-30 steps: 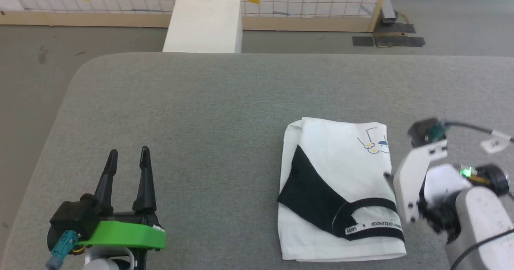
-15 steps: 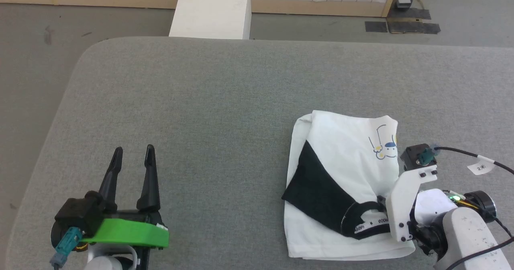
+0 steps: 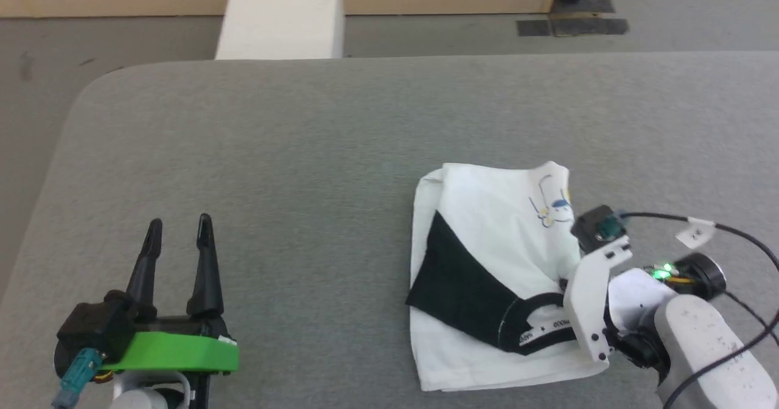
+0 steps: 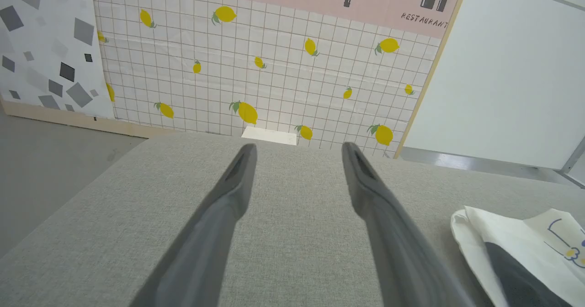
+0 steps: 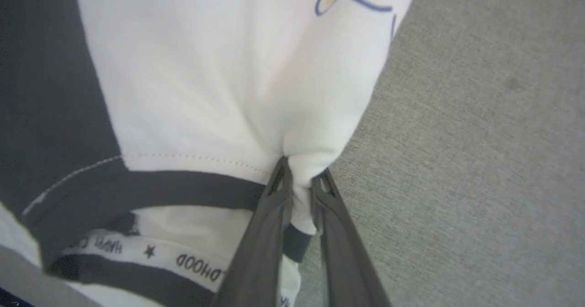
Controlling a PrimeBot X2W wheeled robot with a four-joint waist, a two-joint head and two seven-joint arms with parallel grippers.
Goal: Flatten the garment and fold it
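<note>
Grey woven cloth covers the tabletop (image 3: 304, 141), and the garment (image 3: 487, 226) lies on its right half, close to the near edge. It is folded into a rough rectangle, white with a black wedge of sleeve slanting across it. A black collar curves at its near right part, with a white band of small lettering inside. A little blue and yellow drawing sits by the garment's far right corner. The right gripper (image 5: 301, 170) has come in from the right-hand side. Its two dark fingers are pinched together on a bunched fold of white cloth at the garment's right edge, just above the collar, and the cloth puckers toward the pinch. A black cable (image 3: 645, 216) with a small white tag (image 3: 694, 234) trails off that wrist. Well apart from the garment, toward the near left corner, the left gripper (image 3: 180, 220) holds its fingers spread with nothing between them, pointing at the far edge. Beyond the far edge stands a white box (image 3: 280, 13), and behind it a tiled wall (image 4: 274, 69) printed with lemons.
</note>
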